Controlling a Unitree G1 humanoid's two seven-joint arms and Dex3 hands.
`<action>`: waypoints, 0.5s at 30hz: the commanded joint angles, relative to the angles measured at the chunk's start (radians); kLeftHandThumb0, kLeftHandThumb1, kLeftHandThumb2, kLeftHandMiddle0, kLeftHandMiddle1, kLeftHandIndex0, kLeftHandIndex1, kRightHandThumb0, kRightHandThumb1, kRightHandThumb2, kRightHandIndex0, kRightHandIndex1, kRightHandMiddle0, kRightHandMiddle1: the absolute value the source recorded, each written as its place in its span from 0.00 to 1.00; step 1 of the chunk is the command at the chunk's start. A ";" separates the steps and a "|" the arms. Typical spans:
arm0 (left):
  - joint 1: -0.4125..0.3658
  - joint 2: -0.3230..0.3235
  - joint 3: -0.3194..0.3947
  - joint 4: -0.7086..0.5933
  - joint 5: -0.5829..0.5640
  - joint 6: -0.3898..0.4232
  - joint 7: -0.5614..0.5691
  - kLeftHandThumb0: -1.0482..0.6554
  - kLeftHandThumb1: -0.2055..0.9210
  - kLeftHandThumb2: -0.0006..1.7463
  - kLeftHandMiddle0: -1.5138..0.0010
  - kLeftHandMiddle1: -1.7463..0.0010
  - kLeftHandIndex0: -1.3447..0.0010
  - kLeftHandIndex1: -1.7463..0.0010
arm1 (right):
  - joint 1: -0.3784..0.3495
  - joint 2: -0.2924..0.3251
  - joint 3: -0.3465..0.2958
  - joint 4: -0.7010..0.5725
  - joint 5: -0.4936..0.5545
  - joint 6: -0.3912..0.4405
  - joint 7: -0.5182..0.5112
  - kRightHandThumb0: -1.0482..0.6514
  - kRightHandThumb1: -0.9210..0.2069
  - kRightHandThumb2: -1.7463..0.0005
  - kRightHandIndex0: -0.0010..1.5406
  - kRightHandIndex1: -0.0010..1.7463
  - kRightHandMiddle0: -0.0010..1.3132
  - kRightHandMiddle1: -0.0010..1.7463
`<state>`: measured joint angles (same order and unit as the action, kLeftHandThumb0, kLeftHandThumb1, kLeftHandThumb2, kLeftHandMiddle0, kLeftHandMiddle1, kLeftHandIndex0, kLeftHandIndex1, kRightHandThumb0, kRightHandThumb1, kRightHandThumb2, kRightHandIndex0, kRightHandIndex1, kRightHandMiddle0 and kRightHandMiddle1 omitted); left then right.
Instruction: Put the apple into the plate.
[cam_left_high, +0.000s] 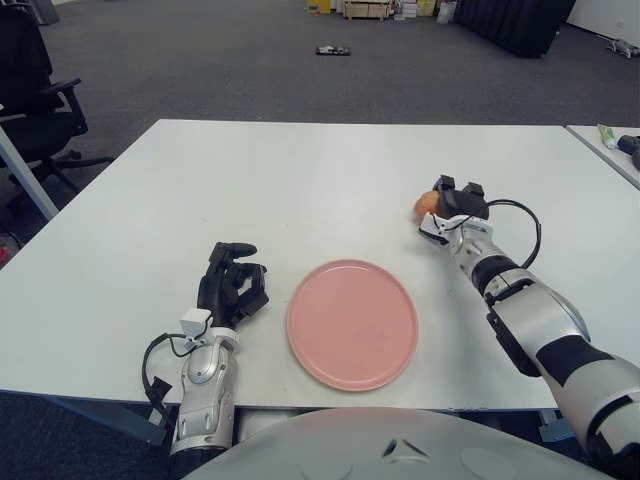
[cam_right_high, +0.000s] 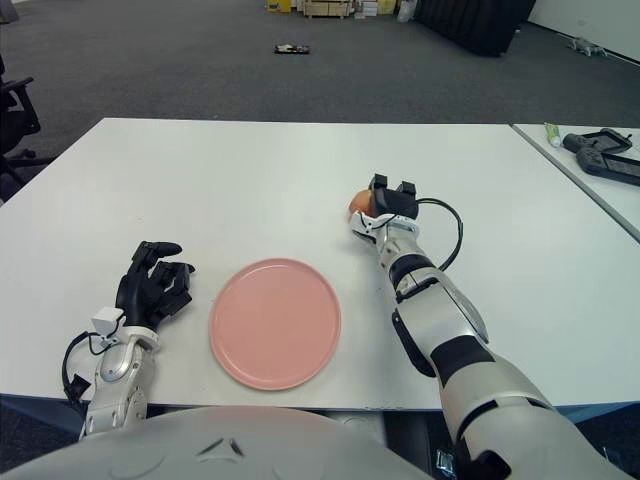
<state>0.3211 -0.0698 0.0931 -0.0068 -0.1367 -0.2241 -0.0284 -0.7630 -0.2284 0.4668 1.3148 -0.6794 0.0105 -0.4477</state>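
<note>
Apple, small, round and reddish-orange (cam_left_high: 427, 203), sits on the white desk (cam_left_high: 300, 180) right at the far-left side of the right hand (cam_left_high: 447, 212), mostly hidden behind the hand's black fingers (cam_left_high: 458, 198). Those fingers curl around its far side, and the hand appears to be closing on the fruit, though whether the grip is firm cannot be told, since the contact side is hidden. The apple looks to be resting on the desk, not lifted. The wrist comes in from behind and low, which suits a side grasp: judged from the task, wrapping round the apple's flank lets the hand carry it without rolling it away. Toward the robot and to the left of this hand lies the flat, round pink plate (cam_left_high: 352, 322), empty, well apart from the apple, so a lift and a sweep inward would be needed. Further left, just beside the plate's left edge, shows the left hand (cam_left_high: 233, 283), idle, black fingers loosely curled and holding nothing, out of the path the apple would travel.
</note>
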 joint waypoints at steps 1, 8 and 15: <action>0.008 0.002 -0.002 0.008 -0.003 0.026 -0.003 0.61 0.67 0.58 0.73 0.06 0.76 0.00 | 0.024 0.004 0.012 0.007 -0.002 -0.011 0.004 0.59 0.48 0.33 0.38 0.88 0.28 1.00; 0.005 0.001 0.000 0.013 -0.007 0.026 -0.002 0.61 0.67 0.57 0.70 0.09 0.75 0.00 | 0.026 0.009 0.012 0.003 0.001 -0.010 -0.038 0.61 0.69 0.14 0.50 0.96 0.38 1.00; 0.003 0.001 0.000 0.017 -0.007 0.022 -0.003 0.61 0.67 0.57 0.70 0.10 0.75 0.00 | 0.028 0.016 0.006 -0.002 0.010 -0.011 -0.060 0.61 0.75 0.10 0.54 0.96 0.41 1.00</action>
<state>0.3209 -0.0695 0.0933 -0.0067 -0.1400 -0.2237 -0.0290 -0.7551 -0.2195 0.4746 1.3133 -0.6785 -0.0039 -0.5088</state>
